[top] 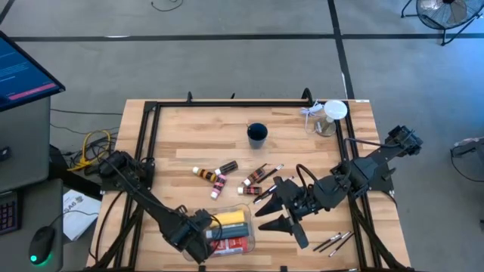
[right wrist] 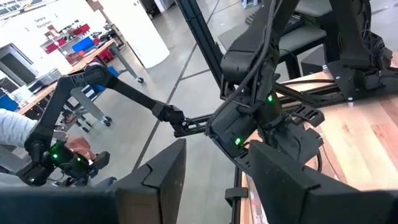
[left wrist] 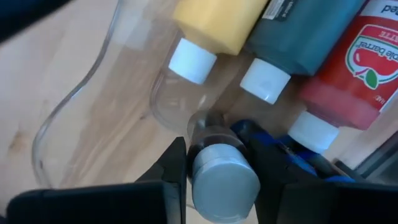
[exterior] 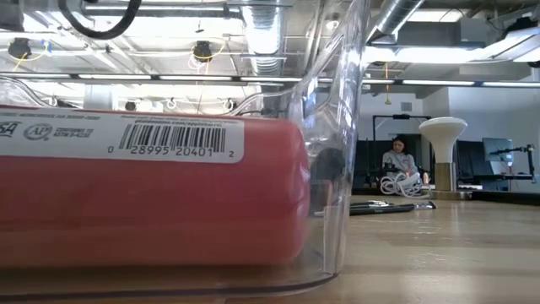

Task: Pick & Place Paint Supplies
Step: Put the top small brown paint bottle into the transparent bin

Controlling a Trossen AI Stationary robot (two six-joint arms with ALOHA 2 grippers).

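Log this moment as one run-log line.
left gripper: shut on silver-capped tube, over clear bin | bin holds yellow bottle, red bottle | right gripper: open, empty, mid-table

Bright overhead lighting, blurred close foreground, soft shadows

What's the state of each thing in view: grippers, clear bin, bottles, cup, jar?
Left gripper: shut on grey-capped small tube, at the clear plastic bin.
Right gripper: open, empty.
Yellow bottle, dark bottle, red bottle: white-capped, lying in bin.
Dark blue cup: upright.
Clear jar with white lid: lid on.
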